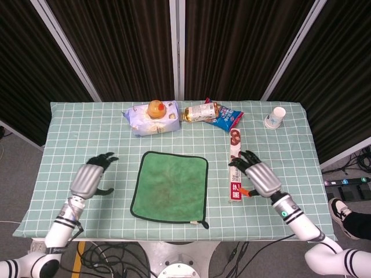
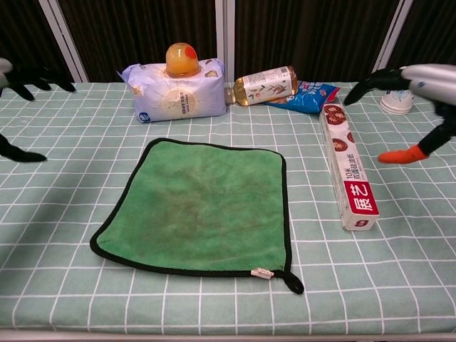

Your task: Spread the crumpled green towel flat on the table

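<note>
White Chinese characters, legible, are seen on the long wrap box (image 2: 347, 171). The green towel (image 1: 170, 186) is laid flat at table centre. The left hand (image 1: 90, 179) at its 9 o'clock and the right hand (image 1: 258, 177) at 3 o'clock are held apart from it, fingers spread, nothing grasped.

Flour-like bag (image 1: 153, 119), bottle (image 1: 199, 112), snack packet (image 1: 227, 118), paper cup (image 1: 276, 116), long box (image 1: 235, 166).

Head view looks steeply down — chest view low, nearer, forward.
</note>
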`<state>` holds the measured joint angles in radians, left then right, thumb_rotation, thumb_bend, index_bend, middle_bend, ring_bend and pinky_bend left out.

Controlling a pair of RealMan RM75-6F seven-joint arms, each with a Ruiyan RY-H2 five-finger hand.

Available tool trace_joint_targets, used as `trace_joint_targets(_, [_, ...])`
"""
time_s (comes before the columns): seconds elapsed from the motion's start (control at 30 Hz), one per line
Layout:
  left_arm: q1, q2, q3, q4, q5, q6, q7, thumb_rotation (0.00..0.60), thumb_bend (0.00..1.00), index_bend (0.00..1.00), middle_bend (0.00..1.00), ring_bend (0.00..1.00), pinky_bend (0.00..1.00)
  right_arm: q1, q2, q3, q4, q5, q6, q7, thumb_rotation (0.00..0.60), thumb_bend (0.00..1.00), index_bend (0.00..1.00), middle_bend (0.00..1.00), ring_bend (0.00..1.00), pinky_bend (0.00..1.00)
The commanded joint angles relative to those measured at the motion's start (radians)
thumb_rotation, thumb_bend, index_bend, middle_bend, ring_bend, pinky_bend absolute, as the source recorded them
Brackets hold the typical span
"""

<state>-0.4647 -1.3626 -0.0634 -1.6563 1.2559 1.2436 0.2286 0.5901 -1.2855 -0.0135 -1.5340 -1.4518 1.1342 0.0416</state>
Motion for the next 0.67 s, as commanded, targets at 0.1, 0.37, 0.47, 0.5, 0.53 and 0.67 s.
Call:
trace_joint_targets(0.1, [0.1,0.057,-0.039,0.074,-0.017,0.142,-0.039,0.6,0.11,0.25,0.23,0.18,0.24,-0.106,0.07,0.009,-0.004,0.045,0.112,-0.057,0.6,0.15,0.22,0.18,0.03,0.0])
trace_joint_targets(0.37, [0.224,0.131,0.009,0.07,0.029,0.265,-0.069,0.6,0.11,0.25,0.23,0.18,0.23,-0.257,0.156,-0.015,-0.035,0.061,0.254,-0.034,0.6,0.18,0.22,0.17,0.02,0.0])
trace_joint_targets(0.47, [0.269,0.151,0.044,0.042,0.054,0.292,-0.069,0.6,0.11,0.25,0.23,0.18,0.23,-0.32,0.183,-0.022,-0.055,0.07,0.315,-0.026,0.6,0.19,0.21,0.17,0.01,0.0])
trace_joint_targets(0.5, [0.285,0.157,0.056,0.028,0.065,0.305,-0.064,0.6,0.11,0.25,0.23,0.18,0.23,-0.345,0.192,-0.026,-0.064,0.069,0.339,-0.026,0.6,0.19,0.21,0.17,0.01,0.0])
trace_joint_targets(0.53, [0.297,0.161,0.064,0.018,0.073,0.315,-0.058,0.6,0.11,0.25,0.23,0.18,0.23,-0.362,0.199,-0.03,-0.071,0.069,0.355,-0.027,0.599,0.19,0.21,0.17,0.01,0.0])
trace_joint_targets(0.67, [0.333,0.175,0.089,-0.027,0.109,0.346,-0.032,0.6,0.11,0.25,0.23,0.18,0.23,-0.426,0.212,-0.047,-0.087,0.054,0.408,-0.027,0.594,0.19,0.21,0.17,0.01,0.0])
